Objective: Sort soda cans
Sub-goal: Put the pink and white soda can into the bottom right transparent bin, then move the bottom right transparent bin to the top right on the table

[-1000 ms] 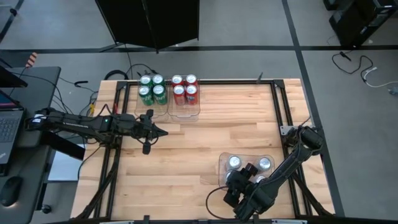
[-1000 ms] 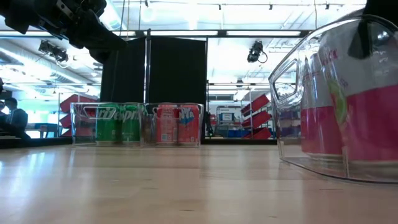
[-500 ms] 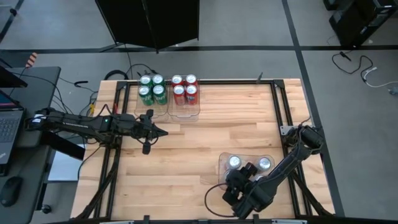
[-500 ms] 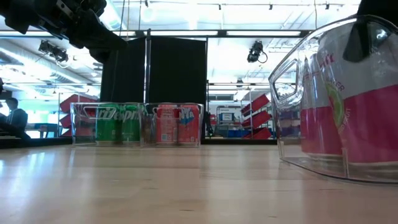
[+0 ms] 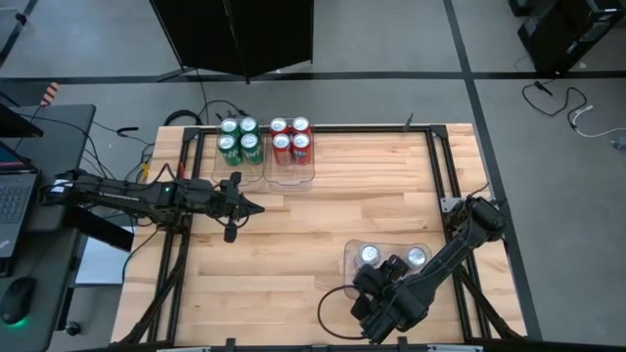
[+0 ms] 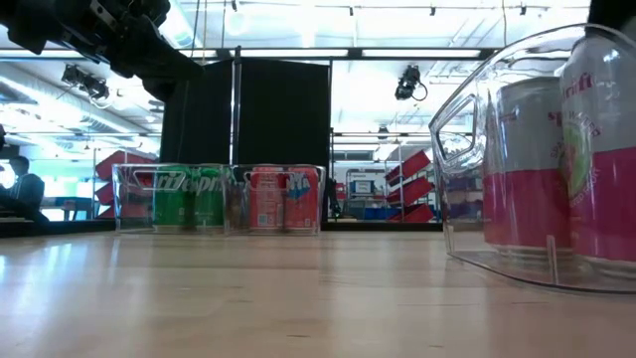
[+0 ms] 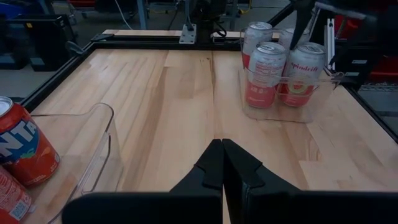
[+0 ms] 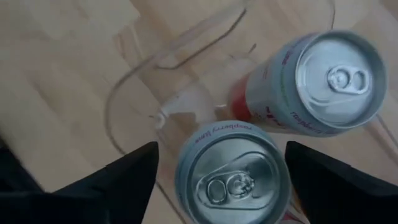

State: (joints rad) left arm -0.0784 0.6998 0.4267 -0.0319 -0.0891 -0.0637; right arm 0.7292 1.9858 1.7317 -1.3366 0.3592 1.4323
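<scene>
- Left gripper: fingers pressed together, holding nothing, hovering above bare table.
- Green cans: four, in a clear tray just beyond the left gripper.
- Red cans: four, in the adjoining tray.
- Silver-grey cans: in a clear tray directly beneath the right gripper.
- Right gripper: fingers spread either side of one can top, not touching it.

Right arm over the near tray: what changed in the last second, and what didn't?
The right pincer has let go of a silver-grey can in the near tray and lifted, fingers open either side. The left pincer, shut, and the green cans and red cans stayed put.
</scene>
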